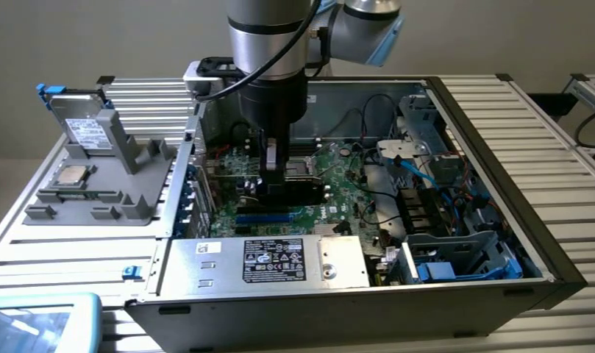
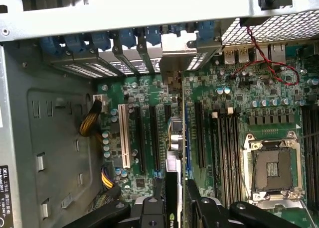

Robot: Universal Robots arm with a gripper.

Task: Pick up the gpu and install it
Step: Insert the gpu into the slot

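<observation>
Alignment decides this step: the gpu (image 1: 295, 193), at the centre of the exterior view, stands on its edge, pinched from above by the gripper (image 1: 277, 184). Its long axis runs parallel with the expansion slots (image 2: 154, 138) of the motherboard (image 1: 344, 158), low over them. Whether it already touches the blue slot (image 2: 187, 138), I cannot tell.
</observation>
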